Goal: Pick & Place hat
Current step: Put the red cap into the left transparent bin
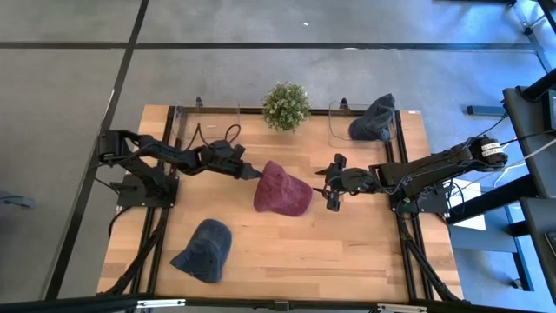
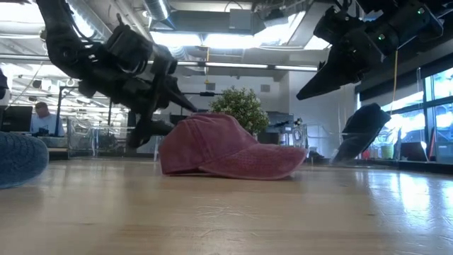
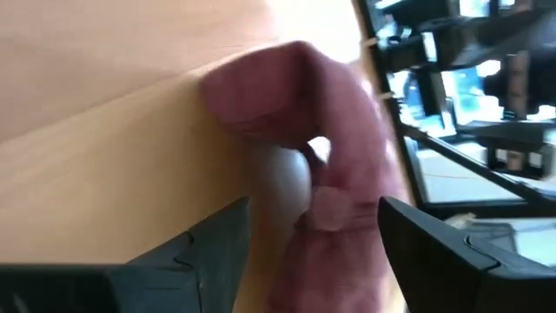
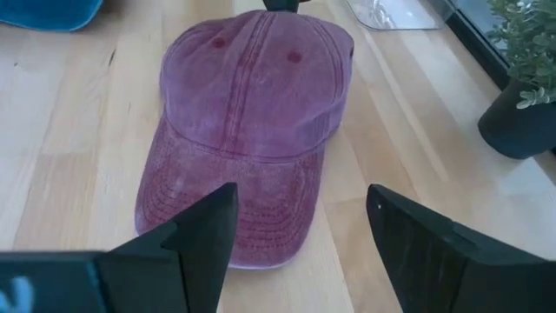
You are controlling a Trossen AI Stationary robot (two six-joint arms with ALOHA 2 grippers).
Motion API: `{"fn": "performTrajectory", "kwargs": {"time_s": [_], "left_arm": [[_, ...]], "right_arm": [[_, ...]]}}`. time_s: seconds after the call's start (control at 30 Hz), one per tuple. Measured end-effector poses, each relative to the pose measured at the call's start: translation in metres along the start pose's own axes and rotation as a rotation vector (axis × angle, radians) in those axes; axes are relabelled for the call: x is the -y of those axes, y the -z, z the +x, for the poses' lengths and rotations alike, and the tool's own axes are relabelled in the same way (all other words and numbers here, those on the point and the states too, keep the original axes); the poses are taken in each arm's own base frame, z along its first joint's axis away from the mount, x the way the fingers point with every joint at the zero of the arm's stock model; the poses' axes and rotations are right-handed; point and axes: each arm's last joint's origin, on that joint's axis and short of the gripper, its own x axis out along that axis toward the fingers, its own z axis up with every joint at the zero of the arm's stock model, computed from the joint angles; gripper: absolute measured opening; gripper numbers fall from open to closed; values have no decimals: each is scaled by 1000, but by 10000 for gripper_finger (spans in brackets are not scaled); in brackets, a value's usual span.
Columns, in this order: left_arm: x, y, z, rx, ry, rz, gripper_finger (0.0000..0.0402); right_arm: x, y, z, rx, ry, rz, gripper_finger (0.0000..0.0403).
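Red hat [image 1: 282,190] sits mid-frame on the wooden table [image 1: 347,252] in the high view. Left gripper [image 1: 253,174] is at its upper-left edge, fingers spread around the back rim (not clamped). Right gripper [image 1: 331,187] hovers just right of the brim, jaws open. Blue hat [image 1: 203,250] lower left, well apart.

Light bright and even across the table [image 1: 347,252], from ceiling strips [image 2: 212,65] and windows [image 2: 435,106] on one side; shadows under the red cap [image 1: 282,189] soft and short. Low view: arms dark against the glare overhead, near tabletop out of focus. Left wrist view smeared, the cap [image 3: 347,156] close and blurred; right wrist view crisp on the cap [image 4: 252,113].
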Motion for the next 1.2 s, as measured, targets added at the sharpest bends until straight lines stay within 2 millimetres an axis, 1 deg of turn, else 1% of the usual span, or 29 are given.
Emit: {"fn": "performTrajectory", "kwargs": {"time_s": [0.13,0.57,0.93,1.2], "left_arm": [[5,-2,0,3,64,18,244],[6,-2,0,14,65,41,242],[7,0,1,7,68,77,196],[-2,3,6,-12,30,51,194]], "right_arm": [[0,0,0,0,0,0,255],[0,0,0,0,0,-3,255],[0,0,0,1,2,-8,255],[0,0,0,1,2,-7,255]]}}
